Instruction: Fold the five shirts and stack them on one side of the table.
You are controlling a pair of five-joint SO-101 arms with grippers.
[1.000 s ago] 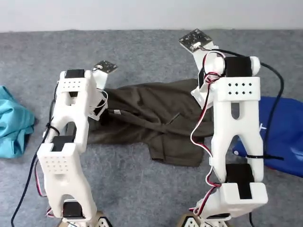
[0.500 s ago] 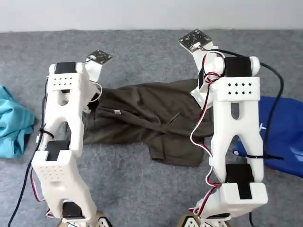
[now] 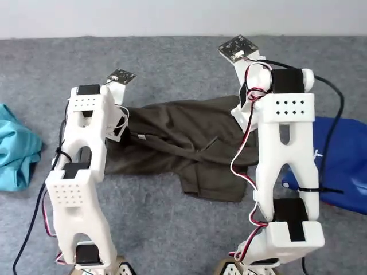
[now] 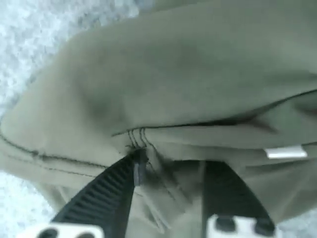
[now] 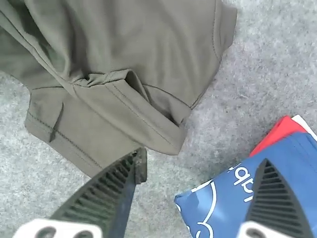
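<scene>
Left gripper [image 4: 173, 186] low over the olive shirt [image 4: 198, 64], jaws apart.

The two black fingers [image 4: 116, 188] stand spread, with rumpled olive fabric lying between them. The ribbed finger's tip touches a puckered fold by a short run of triple stitching [image 4: 137, 136]. A small white label [image 4: 285, 152] sits on the cloth just beyond the other finger. Grey table covering [image 4: 44, 25] shows past the shirt's edge.

The olive shirt [image 3: 172, 134] was plain, with darker stitching. The blue shirt [image 3: 344, 160] bore white print. The teal shirt [image 3: 14, 149] was plain. The table [image 3: 172, 63] was mottled grey.
</scene>
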